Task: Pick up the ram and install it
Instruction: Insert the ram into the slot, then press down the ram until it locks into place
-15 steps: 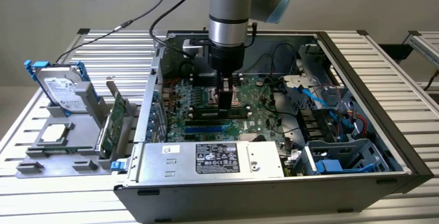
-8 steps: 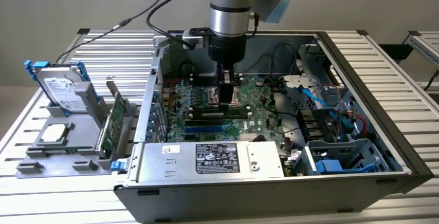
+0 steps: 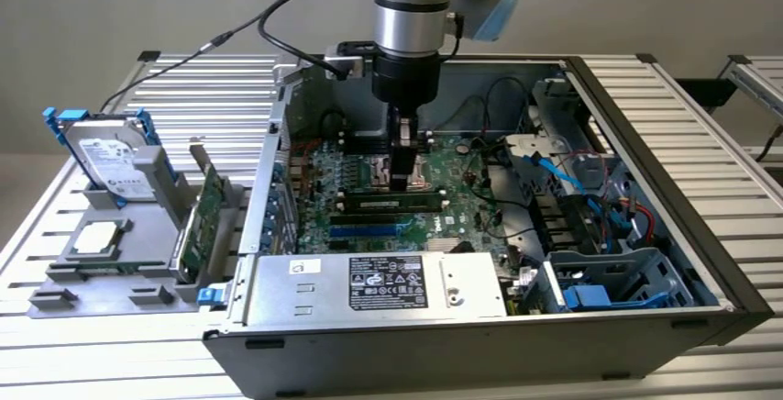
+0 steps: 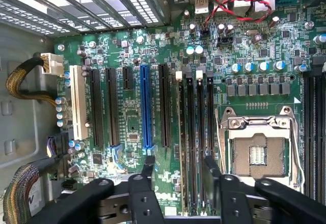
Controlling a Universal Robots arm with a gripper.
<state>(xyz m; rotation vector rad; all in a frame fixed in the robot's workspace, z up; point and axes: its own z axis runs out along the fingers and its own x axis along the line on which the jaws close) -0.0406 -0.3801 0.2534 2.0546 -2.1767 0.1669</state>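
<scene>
Motherboard (image 4: 130, 119) with ram (image 3: 391, 203) beneath spread pincer (image 3: 404, 180)

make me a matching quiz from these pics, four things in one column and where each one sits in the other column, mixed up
Things
1 hard drive
2 expansion card
3 power supply
4 gripper

Places
a inside the case, over the memory slots
b silver labelled box along the case's wall nearest the exterior camera
c upright in the grey holder, blue rails on its sides
d green, on edge between the hard drive and the case

Pairs: 1-c, 2-d, 3-b, 4-a
</scene>
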